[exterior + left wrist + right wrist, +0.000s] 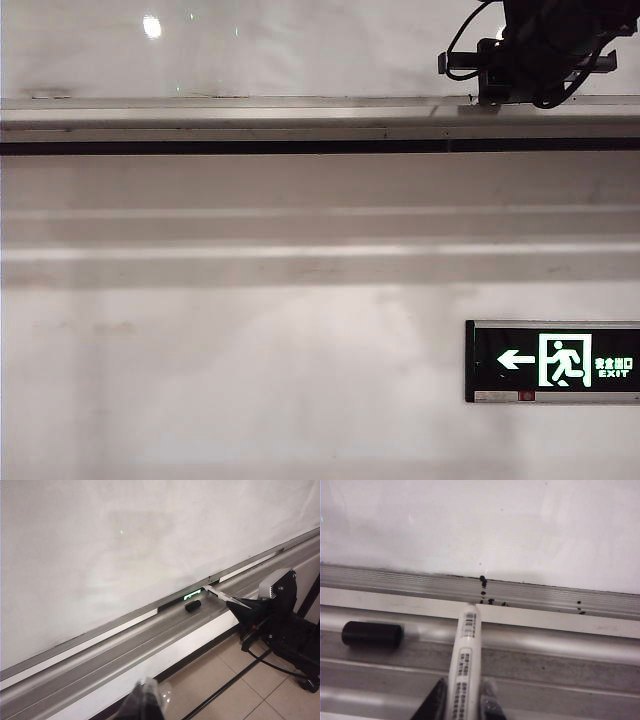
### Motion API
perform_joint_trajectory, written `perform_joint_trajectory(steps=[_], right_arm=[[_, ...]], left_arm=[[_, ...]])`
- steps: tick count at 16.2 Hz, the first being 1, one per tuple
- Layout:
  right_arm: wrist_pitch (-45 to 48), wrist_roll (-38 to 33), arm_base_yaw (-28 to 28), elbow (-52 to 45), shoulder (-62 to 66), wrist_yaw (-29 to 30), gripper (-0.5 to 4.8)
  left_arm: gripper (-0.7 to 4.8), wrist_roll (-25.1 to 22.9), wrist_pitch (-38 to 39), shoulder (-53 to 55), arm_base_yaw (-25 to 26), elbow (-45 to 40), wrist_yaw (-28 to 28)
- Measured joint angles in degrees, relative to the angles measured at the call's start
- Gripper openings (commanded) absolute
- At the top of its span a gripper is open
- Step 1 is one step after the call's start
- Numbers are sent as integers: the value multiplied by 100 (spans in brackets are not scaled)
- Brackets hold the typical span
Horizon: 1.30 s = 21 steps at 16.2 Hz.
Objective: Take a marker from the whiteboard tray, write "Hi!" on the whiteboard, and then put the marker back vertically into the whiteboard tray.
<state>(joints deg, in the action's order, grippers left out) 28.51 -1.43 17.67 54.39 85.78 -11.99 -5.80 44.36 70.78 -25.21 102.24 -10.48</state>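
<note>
Our right gripper point(462, 705) is clamped on the marker point(465, 665) over the whiteboard tray point(560, 650), where its black cap point(372, 634) lies loose. Our left gripper point(145, 702) hangs near the tray's other end, shut and empty.

The whiteboard point(520, 525) is showing a smooth, glossy white face, faintly smudged grey. The whiteboard tray point(560, 650) is looking like brushed pale grey metal, ribbed along its length and softly shining. The marker point(465, 670) is appearing as smooth white plastic with a printed paper-like label. A loose black cap point(372, 634) is looking like matt plastic. The floor point(240, 685) is showing glossy beige tiles. The right pincer point(462, 705) is appearing as matt black plastic.
</note>
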Motion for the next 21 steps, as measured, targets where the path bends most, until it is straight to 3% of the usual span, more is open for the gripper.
perform_joint_trajectory(steps=[3, 11, 14, 18, 21], right_arm=[[-20, 2, 0, 0, -17, 2, 10], [-1858, 2, 17, -11, -1447, 179, 8], [-2092, 0, 37, 66, -2114, 323, 8], [-2374, -2, 192, 1495, -2214, 435, 8], [-2422, 11, 428, 2699, -1764, 444, 8]], left_arm=[[-6, 0, 0, 0, 0, 0, 0], [-6, 0, -94, -2, 0, 0, 0], [-6, 9, -339, -7, 2, 0, -72], [-6, 695, -1235, -15, 2, 24, -345], [-6, 785, -1714, -35, 0, 33, -345]])
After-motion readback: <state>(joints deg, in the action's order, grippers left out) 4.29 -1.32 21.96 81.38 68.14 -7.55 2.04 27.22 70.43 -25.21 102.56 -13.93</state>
